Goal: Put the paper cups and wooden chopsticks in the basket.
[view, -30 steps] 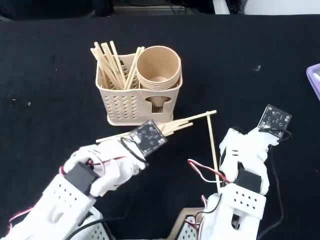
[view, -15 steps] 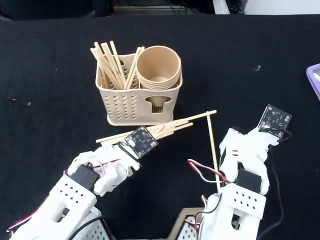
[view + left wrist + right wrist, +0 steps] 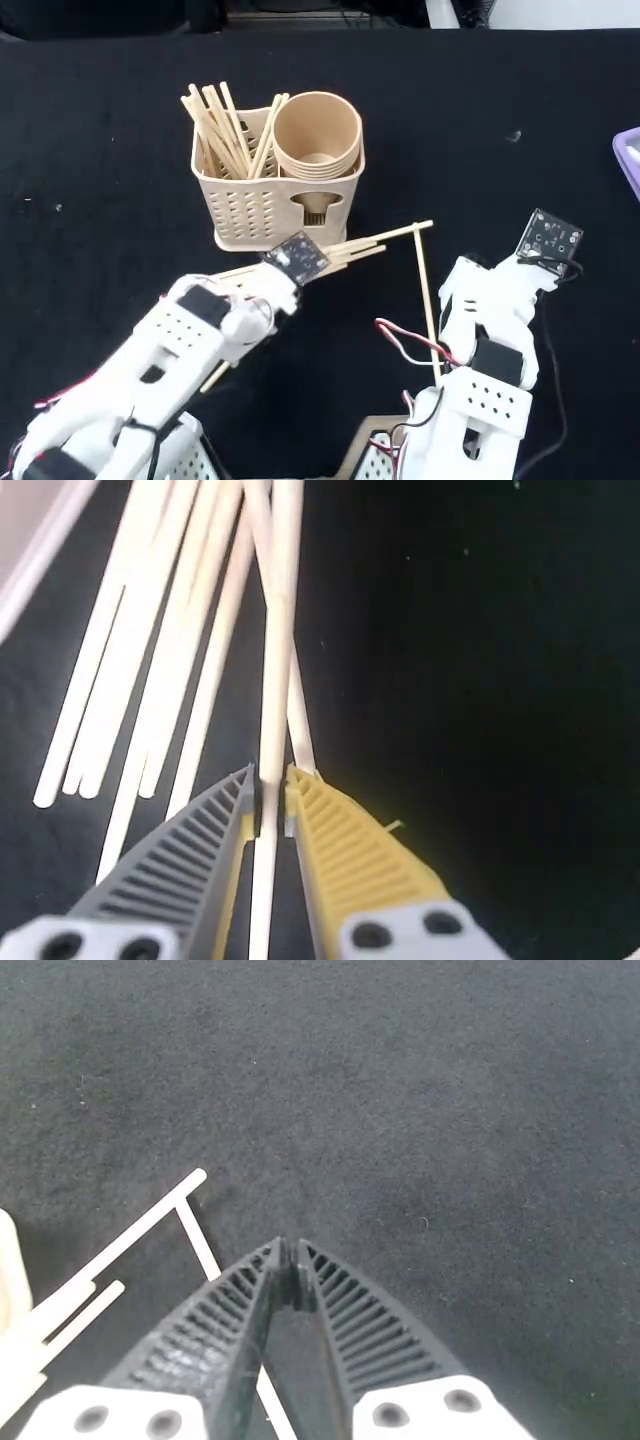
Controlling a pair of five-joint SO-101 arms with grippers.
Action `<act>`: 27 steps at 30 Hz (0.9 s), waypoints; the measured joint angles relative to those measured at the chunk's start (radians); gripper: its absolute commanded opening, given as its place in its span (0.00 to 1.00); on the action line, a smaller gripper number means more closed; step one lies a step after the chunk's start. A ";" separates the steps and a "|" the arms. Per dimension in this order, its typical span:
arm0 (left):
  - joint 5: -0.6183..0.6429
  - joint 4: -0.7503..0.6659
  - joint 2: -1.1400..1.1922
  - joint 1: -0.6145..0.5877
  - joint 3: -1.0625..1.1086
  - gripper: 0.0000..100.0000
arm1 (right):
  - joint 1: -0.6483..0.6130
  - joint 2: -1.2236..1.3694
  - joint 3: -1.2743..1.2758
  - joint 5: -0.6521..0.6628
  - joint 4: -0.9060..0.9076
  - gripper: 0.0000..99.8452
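Note:
A beige basket (image 3: 262,205) stands at the table's middle. Its left compartment holds several wooden chopsticks (image 3: 222,128); stacked paper cups (image 3: 316,135) fill the right one. More loose chopsticks (image 3: 365,245) lie on the black cloth just in front of the basket. My left arm (image 3: 195,335) leans over them. My left gripper (image 3: 270,792) is shut on one chopstick (image 3: 277,650), with the others (image 3: 165,670) lying beside it. My right gripper (image 3: 286,1263) is shut on nothing, low over the cloth, near a single chopstick (image 3: 424,300) that lies apart.
The basket's edge (image 3: 35,535) is close beside the left gripper. A purple object (image 3: 630,155) sits at the table's right edge. My right arm (image 3: 495,315) stands right of the single chopstick. Black cloth lies bare behind and to both sides of the basket.
My left arm has lowered its gripper and turned its wrist over the loose chopsticks. The right arm has kept still.

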 measured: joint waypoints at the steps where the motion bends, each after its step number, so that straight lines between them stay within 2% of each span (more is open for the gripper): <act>1: 0.017 -0.017 0.021 0.000 -0.005 0.05 | 0.000 0.000 0.000 0.000 0.000 0.02; 5: 0.078 -0.106 0.097 0.000 -0.008 0.14 | 0.000 0.000 0.000 0.000 0.000 0.02; 9: 0.114 -0.143 0.133 -0.002 -0.008 0.15 | 0.000 0.000 0.000 0.000 0.000 0.02; 18: 0.117 -0.146 0.133 -0.002 -0.009 0.15 | 0.000 0.000 0.000 0.000 0.000 0.02; 23: 0.120 -0.130 0.133 0.075 -0.031 0.22 | 0.000 0.000 0.000 0.000 0.000 0.02; 27: 0.123 -0.130 0.133 0.101 -0.032 0.22 | 0.000 0.000 0.000 0.000 0.000 0.02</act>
